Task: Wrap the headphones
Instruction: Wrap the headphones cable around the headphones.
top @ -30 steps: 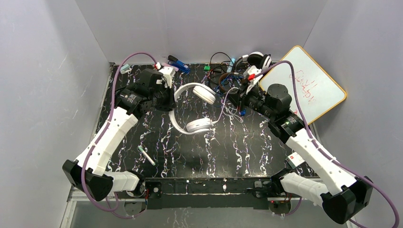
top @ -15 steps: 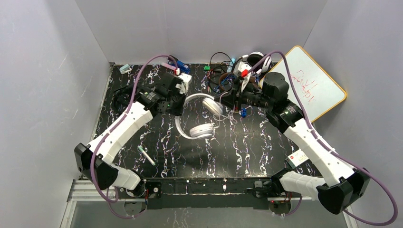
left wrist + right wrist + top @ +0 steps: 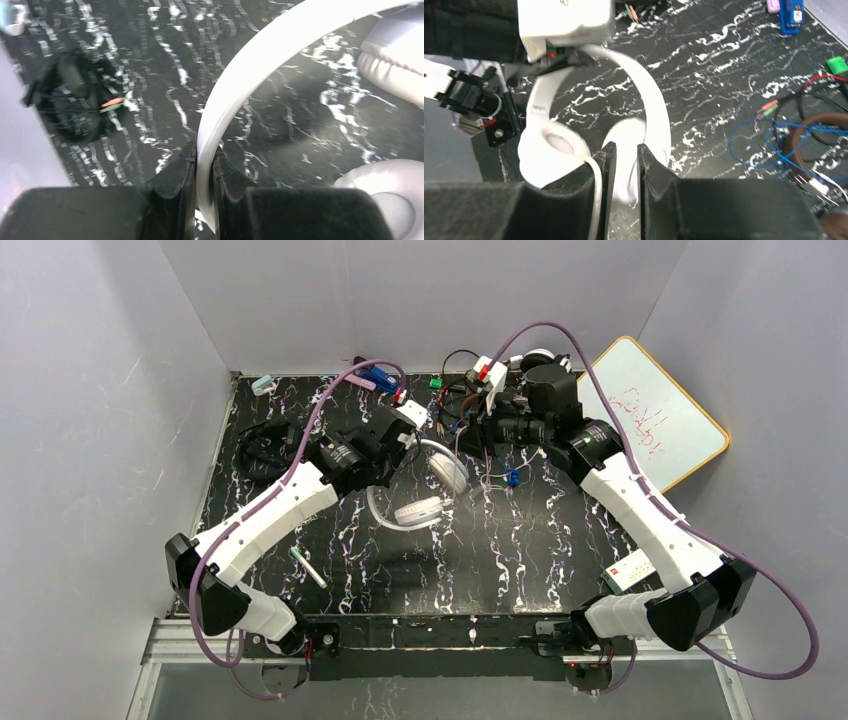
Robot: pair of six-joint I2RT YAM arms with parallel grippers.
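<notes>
- Black marbled desk (image 3: 520,540), grey walls on three sides, seen from above: my two arms reach in toward the middle, where the white headphones (image 3: 420,485) sit between them.
- I have the left claw (image 3: 385,475) clenched on the white headband. Its wrist camera shows the claw (image 3: 204,160) with a finger pressed to either side of the band of the white headphones (image 3: 260,55), which curves away up and to the right.
- Both padded ear cups show at the right edge of that view. I cannot tell whether the lower cup touches the desk.
- My right claw (image 3: 472,435) hangs just beside the far ear cup. From its own camera the claw (image 3: 623,155) stands slightly parted, released, with a narrow gap between the jaws, an ear cup visible through it and nothing pinched.
- One thin white cord (image 3: 596,190) runs from the nearer ear cup down along the inner edge of one finger.
- Black headphones (image 3: 262,445) lie near the left edge of the desk, well apart from the white pair.
- Brown headphones (image 3: 824,120) rest in a tangle of cords at the back, a blue cord (image 3: 764,140) looped beside them.
- Against the right wall leans a whiteboard (image 3: 660,430); a pen (image 3: 308,567) lies near the front left.
</notes>
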